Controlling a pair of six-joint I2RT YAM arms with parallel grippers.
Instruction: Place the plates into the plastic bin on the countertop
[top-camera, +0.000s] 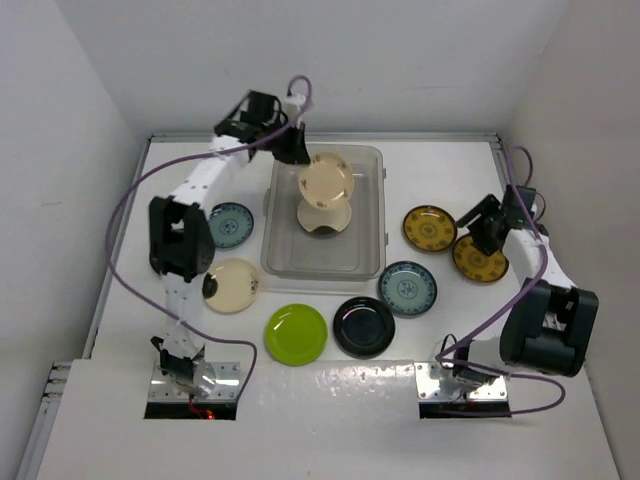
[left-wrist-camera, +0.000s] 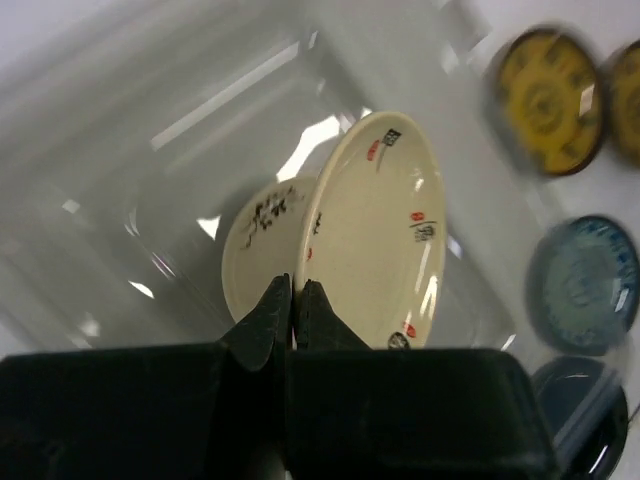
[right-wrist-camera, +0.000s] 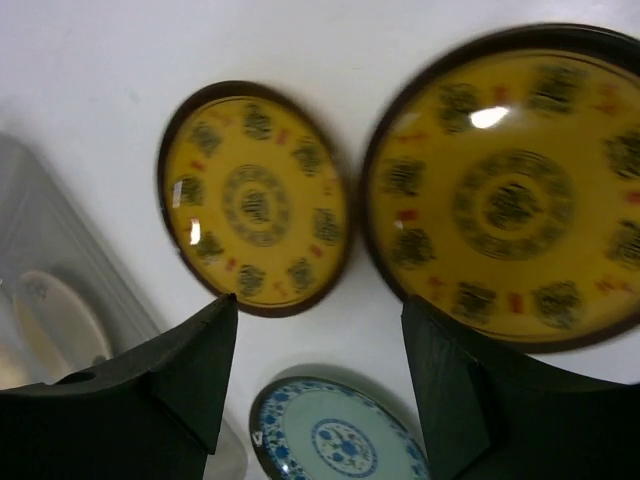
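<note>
Clearly these plates are stiff, glossy and breakable, with slick faces, so the thin rim looks like the best place to pinch. The left claw (left-wrist-camera: 293, 300) is closed tight on the rim of a cream plate (left-wrist-camera: 385, 230), held on edge over the bin (left-wrist-camera: 120, 130). Inside it a second cream plate (left-wrist-camera: 262, 235) lies flat. Right of the bin, the right claw (right-wrist-camera: 318, 305) gapes empty above the amber plates (right-wrist-camera: 255, 200) — more wait on the tabletop (top-camera: 450, 170) before and left of the bin.
</note>
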